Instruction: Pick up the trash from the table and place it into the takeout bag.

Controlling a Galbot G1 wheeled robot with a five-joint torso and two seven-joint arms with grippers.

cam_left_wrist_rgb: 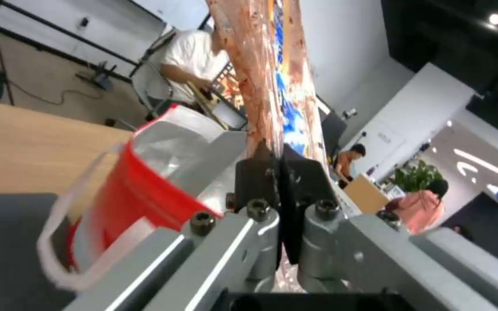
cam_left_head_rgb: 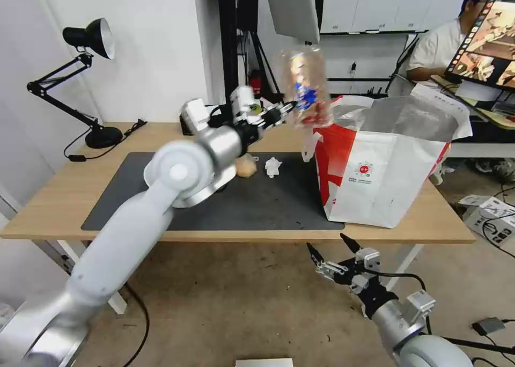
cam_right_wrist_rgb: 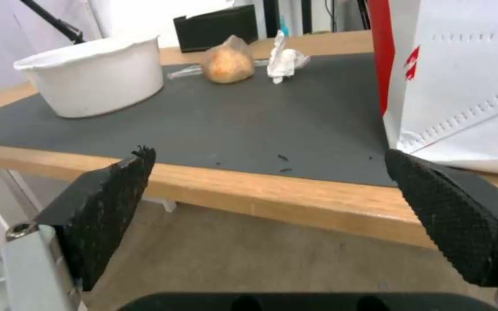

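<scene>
The table (cam_left_head_rgb: 64, 206) carries a dark grey mat (cam_left_head_rgb: 268, 206). On its right end stands the takeout bag (cam_left_head_rgb: 386, 168), upright, mouth open, foil lining showing.

The left arm reaches across the mat. The left gripper (cam_left_head_rgb: 284, 109) is pinched tight low on the left long edge of the clear hinged plastic tray (cam_left_head_rgb: 307, 90), which hangs in the air just beside the bag's near-left rim. The tray stands on end, long axis near vertical, top leaning slightly to the left.

The white bowl (cam_right_wrist_rgb: 96, 73) sits on the mat's left part. Near it lie the small clear bag (cam_right_wrist_rgb: 227, 64) and the crumpled tissue (cam_right_wrist_rgb: 283, 60), just apart.

The right gripper (cam_left_head_rgb: 328, 251) waits below the table's front edge, fingers spread wide.
</scene>
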